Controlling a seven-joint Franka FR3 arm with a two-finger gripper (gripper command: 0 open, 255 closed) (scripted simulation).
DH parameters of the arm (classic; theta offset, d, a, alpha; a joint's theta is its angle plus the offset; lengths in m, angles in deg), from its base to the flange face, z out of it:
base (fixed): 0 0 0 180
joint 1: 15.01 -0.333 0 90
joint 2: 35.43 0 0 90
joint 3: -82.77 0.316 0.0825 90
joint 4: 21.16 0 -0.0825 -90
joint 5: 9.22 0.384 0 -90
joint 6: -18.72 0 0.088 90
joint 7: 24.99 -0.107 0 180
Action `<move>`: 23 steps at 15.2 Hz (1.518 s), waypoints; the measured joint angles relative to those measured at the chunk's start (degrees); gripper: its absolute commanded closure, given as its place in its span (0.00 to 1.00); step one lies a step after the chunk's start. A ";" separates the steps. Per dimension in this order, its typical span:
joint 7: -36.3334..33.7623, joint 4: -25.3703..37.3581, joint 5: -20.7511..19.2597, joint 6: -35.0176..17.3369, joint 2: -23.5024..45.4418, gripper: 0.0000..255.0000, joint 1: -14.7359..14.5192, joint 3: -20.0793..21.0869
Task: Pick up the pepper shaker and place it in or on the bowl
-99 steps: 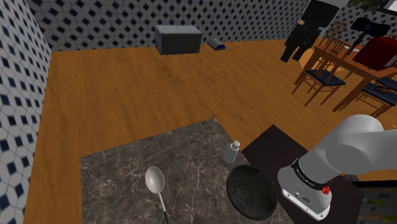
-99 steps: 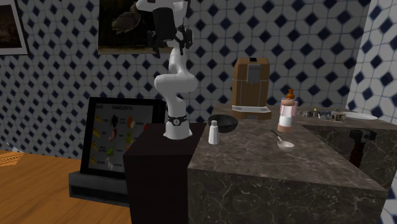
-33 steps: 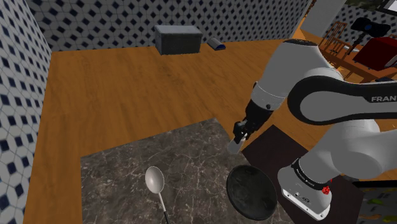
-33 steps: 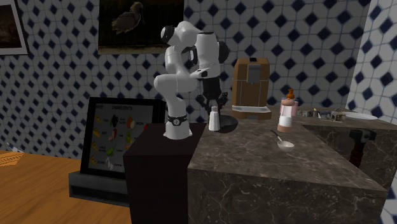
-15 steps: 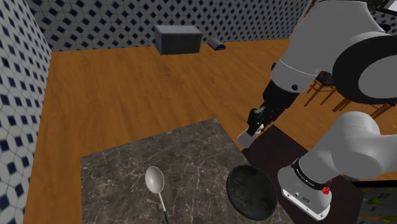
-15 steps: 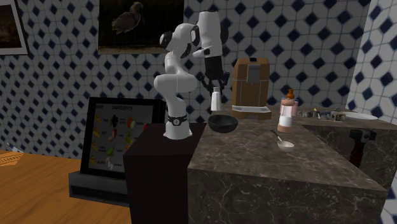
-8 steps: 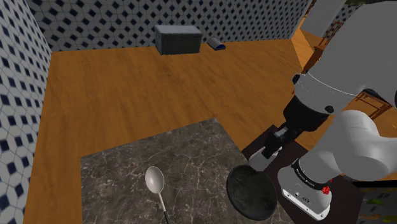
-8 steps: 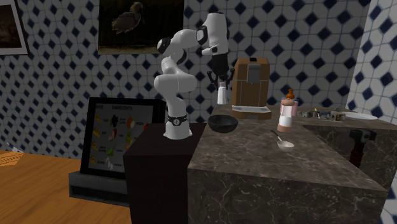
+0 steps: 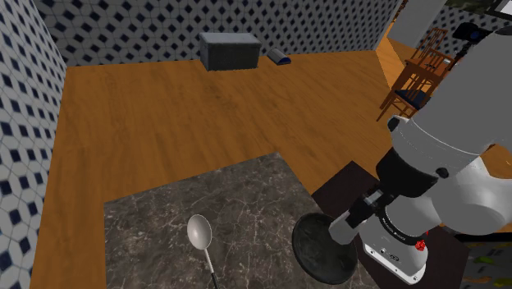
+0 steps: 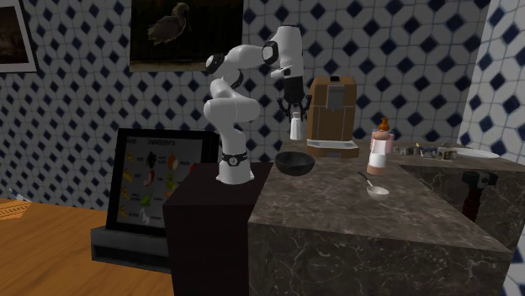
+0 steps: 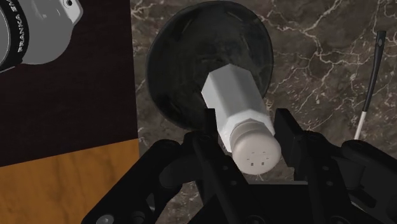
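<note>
The white pepper shaker is clamped between the fingers of the gripper, cap toward the hand. It is held aloft directly over the dark bowl on the marbled counter, apparently so that it can be lowered inside.

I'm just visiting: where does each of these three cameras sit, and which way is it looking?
Shoulder view: beside the dark stand, looking down over the stone counter and wooden floor; the white arm shows at its right.
Second exterior view: off to the side, near counter height, facing the tiled wall; the whole arm and claw show.
Wrist view: on the hand, looking down at the black bowl; the claw's fingers clasp a white shaker.
Shared: all three show bowl and shaker.
</note>
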 measured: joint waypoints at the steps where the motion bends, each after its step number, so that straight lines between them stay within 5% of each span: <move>1: 0.05 -0.77 0.41 -0.51 -0.24 1.00 -0.27 0.36; 13: 1.45 -8.62 6.78 -9.37 1.15 1.00 -2.56 6.58; 20: 1.53 -9.14 7.49 -10.28 1.52 1.00 -2.76 7.28; 21: 1.53 -9.14 7.49 -10.28 1.52 0.00 -2.76 7.28; 23: 1.52 -9.14 7.49 -10.29 1.52 0.00 -2.76 7.29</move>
